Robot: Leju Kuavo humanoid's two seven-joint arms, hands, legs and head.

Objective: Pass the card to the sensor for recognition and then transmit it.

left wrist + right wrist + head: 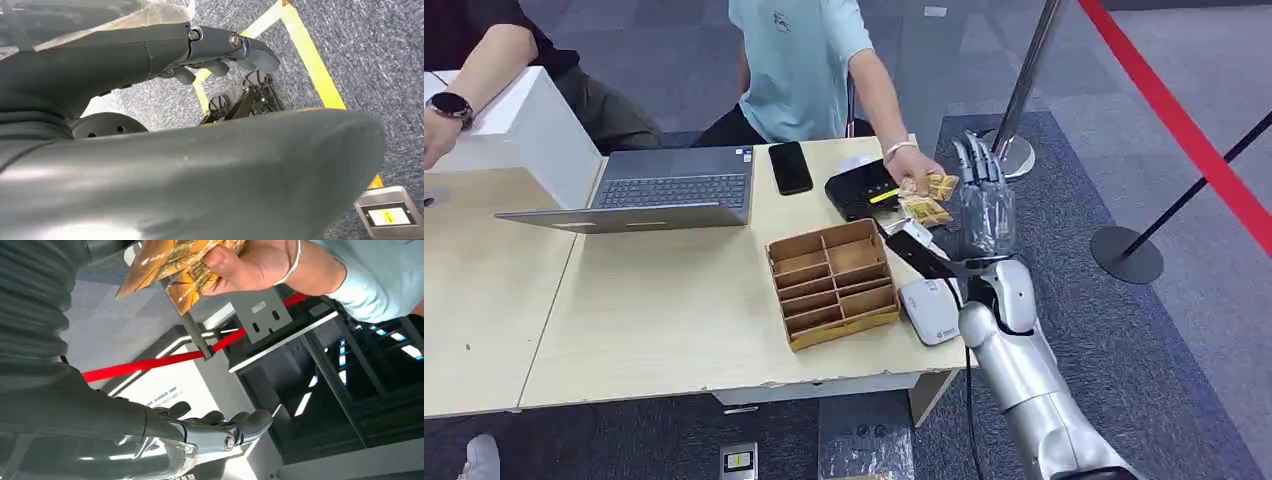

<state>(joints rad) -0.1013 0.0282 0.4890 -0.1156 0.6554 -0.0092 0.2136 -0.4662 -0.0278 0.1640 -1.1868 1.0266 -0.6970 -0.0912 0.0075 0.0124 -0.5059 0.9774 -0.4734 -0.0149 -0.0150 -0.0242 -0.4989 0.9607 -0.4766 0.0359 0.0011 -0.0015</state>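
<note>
Several golden cards (927, 198) are fanned in a person's hand (914, 170) at about two o'clock on the table (654, 310), just past the black sensor (864, 187) with its yellow strip. The right hand (984, 200) stands upright beside them at three o'clock, fingers straight and apart, holding nothing; from the head view I cannot tell whether a fingertip touches the cards. In the right wrist view the cards (185, 265) are pinched under the person's thumb, cut off by the frame edge, well apart from the robot's fingers (220, 427). The left hand (220, 47) hangs over carpet, fingers loosely curled with nothing in them; its thumb blocks much of that view. A divided wooden tray (832, 285) sits at the table's middle, a laptop (664, 190) at ten o'clock, a phone (790, 166) at noon, and a white device (931, 311) partly behind the right arm.
</note>
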